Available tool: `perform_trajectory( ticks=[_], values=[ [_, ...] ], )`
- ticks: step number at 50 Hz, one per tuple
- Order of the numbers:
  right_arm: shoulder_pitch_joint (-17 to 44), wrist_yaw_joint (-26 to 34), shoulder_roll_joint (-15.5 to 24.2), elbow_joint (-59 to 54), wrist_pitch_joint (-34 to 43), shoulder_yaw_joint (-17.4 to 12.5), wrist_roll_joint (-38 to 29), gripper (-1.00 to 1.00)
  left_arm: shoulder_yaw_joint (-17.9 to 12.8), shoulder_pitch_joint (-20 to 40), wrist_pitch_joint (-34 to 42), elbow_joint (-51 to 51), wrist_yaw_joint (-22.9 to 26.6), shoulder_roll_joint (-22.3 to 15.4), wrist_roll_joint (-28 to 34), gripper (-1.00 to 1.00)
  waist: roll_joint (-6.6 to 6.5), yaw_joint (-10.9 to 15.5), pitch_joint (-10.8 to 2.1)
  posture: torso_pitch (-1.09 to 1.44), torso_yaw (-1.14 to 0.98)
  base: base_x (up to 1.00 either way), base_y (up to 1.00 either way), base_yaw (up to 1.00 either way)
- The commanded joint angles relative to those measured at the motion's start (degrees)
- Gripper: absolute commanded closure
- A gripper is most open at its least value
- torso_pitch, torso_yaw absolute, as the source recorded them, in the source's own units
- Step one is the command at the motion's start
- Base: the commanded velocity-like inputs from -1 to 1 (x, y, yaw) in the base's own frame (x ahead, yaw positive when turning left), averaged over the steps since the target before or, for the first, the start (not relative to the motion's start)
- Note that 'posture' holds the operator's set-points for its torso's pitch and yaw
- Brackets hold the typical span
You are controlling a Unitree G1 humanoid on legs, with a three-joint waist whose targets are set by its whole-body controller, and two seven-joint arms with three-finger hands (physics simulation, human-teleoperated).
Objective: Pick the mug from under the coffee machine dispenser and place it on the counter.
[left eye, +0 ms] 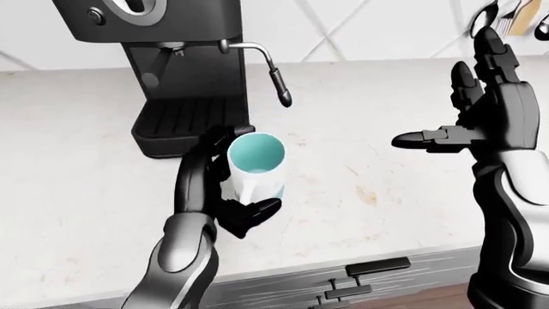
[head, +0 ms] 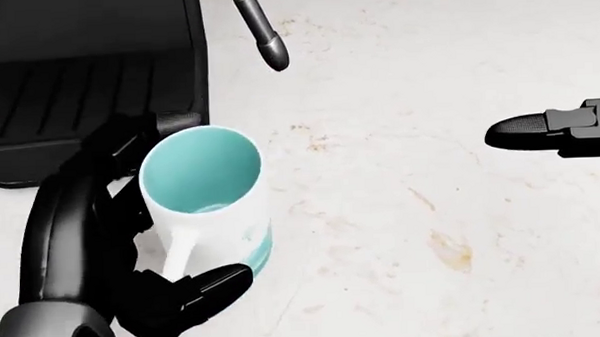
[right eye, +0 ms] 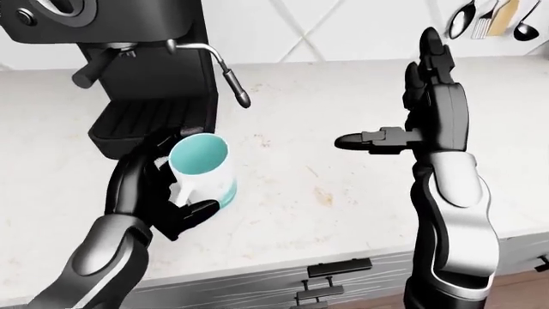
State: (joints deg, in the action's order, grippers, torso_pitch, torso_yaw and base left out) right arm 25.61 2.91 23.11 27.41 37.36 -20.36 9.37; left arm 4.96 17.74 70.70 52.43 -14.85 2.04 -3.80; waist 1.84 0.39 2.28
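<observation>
A white mug [left eye: 257, 170] with a teal inside stands upright in my left hand [left eye: 233, 187], whose fingers are shut round it from the left, thumb under its lower right side. It hangs over the pale counter [left eye: 386, 187], just below and to the right of the black coffee machine [left eye: 185, 64] and its bare drip tray [head: 77, 94]. Whether its base touches the counter I cannot tell. The steam wand [left eye: 280, 90] hangs above and to the right of the mug. My right hand [left eye: 446, 103] is raised at the right, open and holding nothing.
Under the counter's near edge sit drawer handles [left eye: 378, 265]. Spoons and other utensils [right eye: 489, 19] hang on the tiled wall at the top right. Faint brown stains [head: 453, 249] mark the counter to the right of the mug.
</observation>
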Motion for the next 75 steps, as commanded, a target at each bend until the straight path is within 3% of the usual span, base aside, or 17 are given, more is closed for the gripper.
perform_trajectory(
  ticks=[1, 10, 17, 19, 23, 24, 25, 27, 29, 48, 53, 56, 58, 63, 66, 69, 75],
  values=[
    [1.4, -0.3, 0.8, 1.7, -1.6, -0.6, -0.2, -1.00, 0.0, 0.1, -4.7, 2.3, 1.8, -0.2, -0.1, 1.00, 0.22, 0.0, -1.32, 0.00, 0.00, 0.00, 0.00, 0.00],
    [1.5, -0.2, 0.9, 1.7, -1.6, -0.7, -0.1, -1.00, 1.1, -8.3, -13.9, 1.4, 5.8, -0.7, 0.0, 1.00, 0.20, 0.2, -1.45, 0.00, 0.00, 0.00, 0.00, 0.00],
    [1.6, -0.2, 1.0, 1.6, -1.5, -0.8, -0.1, -1.00, 1.1, -9.6, -15.6, 0.3, 6.8, -0.6, 0.2, 1.00, 0.16, 0.2, -1.55, 0.00, 0.00, 0.00, 0.00, 0.00],
    [1.7, -0.2, 1.0, 1.7, -1.4, -0.7, 0.0, -1.00, 1.2, -9.7, -15.6, 0.4, 6.9, -0.7, 0.4, 0.76, 0.13, 0.2, -1.57, 0.00, 0.00, 0.00, 0.00, 0.00],
    [1.8, -0.2, 1.1, 1.7, -1.3, -0.8, 0.1, -1.00, 1.5, -10.3, -16.0, 0.3, 7.2, -0.7, 0.6, 0.66, 0.09, 0.2, -1.57, 0.00, 0.00, 0.00, 0.00, 0.00],
    [1.8, -0.2, 1.2, 1.7, -1.3, -0.9, 0.1, -1.00, 1.6, -10.2, -15.8, 0.4, 7.2, -0.6, 0.6, 0.55, 0.09, 0.2, -1.58, 0.00, 0.00, 0.00, 0.00, 0.00],
    [1.8, -0.2, 1.2, 1.8, -1.3, -0.9, 0.1, -1.00, 1.9, -10.3, -15.7, 0.7, 7.3, -0.7, 0.8, 0.11, 0.08, 0.2, -1.59, 0.00, 0.00, 0.00, 0.00, 0.00],
    [1.9, -0.3, 1.3, 2.0, -0.9, -0.9, 0.1, -1.00, 2.1, -10.3, -15.4, 1.1, 7.4, -0.7, 1.0, -0.10, 0.07, 0.2, -1.58, 0.00, 0.00, 0.00, 0.00, 0.00],
    [1.9, -0.3, 1.3, 2.0, -1.0, -0.9, 0.2, -1.00, 2.2, -10.2, -15.2, 1.3, 7.6, -0.7, 1.2, -1.00, 0.07, 0.2, -1.57, 0.00, 0.00, 0.00, 0.00, 0.00],
    [2.0, -0.3, 1.6, 1.9, -1.1, -1.1, 0.2, -1.00, 2.8, -10.9, -12.0, 5.3, 9.0, -1.5, 2.4, -1.00, 0.05, 0.1, -1.55, 0.00, 0.00, 0.00, 0.00, 0.00],
    [2.3, -0.1, 1.8, 1.8, -0.9, -1.1, 0.1, -1.00, 0.8, -10.6, -10.7, 7.6, 9.7, -4.2, -0.2, -1.00, -0.05, 0.1, -1.53, 0.00, 0.00, 0.00, 0.00, 0.00],
    [2.4, -0.2, 1.9, 2.0, -0.6, -1.0, 0.1, -1.00, -1.0, -10.3, -12.4, 7.6, 6.5, -9.2, -6.6, -1.00, -0.21, 0.1, -1.59, 0.00, 0.00, 0.00, 0.00, 0.00],
    [2.3, -0.2, 1.9, 2.0, -0.7, -1.1, 0.1, -1.00, -2.1, -10.4, -14.2, 7.6, 0.2, -14.6, -14.9, -1.00, -0.43, 0.1, -1.67, 0.00, 0.00, 0.00, 0.00, 0.00],
    [3.0, -0.2, 2.4, 2.3, 0.2, -1.4, 0.4, -1.00, -5.3, -7.0, -22.0, 7.6, -23.2, -35.8, -46.3, -1.00, -1.17, -0.1, -1.82, 0.00, 0.00, 0.00, 0.00, 0.00],
    [4.5, -0.2, 3.9, 2.4, 1.9, -2.4, 1.6, -1.00, -9.5, 3.3, -23.7, 7.6, -36.0, -47.8, -68.8, -1.00, -1.60, -0.2, -1.73, 0.00, 0.00, 0.00, 0.00, 0.00],
    [3.1, -0.2, 3.7, 1.0, -0.4, -2.3, 1.0, -1.00, -10.4, 4.7, -26.9, 7.6, -37.9, -52.9, -73.3, -1.00, -1.95, -0.1, -0.90, 0.00, 0.00, 0.00, 0.00, 0.00],
    [3.3, -0.5, 3.2, 1.0, -0.4, -1.5, 0.6, -1.00, -13.9, 4.0, -29.8, 7.6, -36.8, -57.8, -76.2, -1.00, -2.92, -0.3, -0.72, 0.00, 0.00, 0.00, 0.00, 0.00]
  ],
)
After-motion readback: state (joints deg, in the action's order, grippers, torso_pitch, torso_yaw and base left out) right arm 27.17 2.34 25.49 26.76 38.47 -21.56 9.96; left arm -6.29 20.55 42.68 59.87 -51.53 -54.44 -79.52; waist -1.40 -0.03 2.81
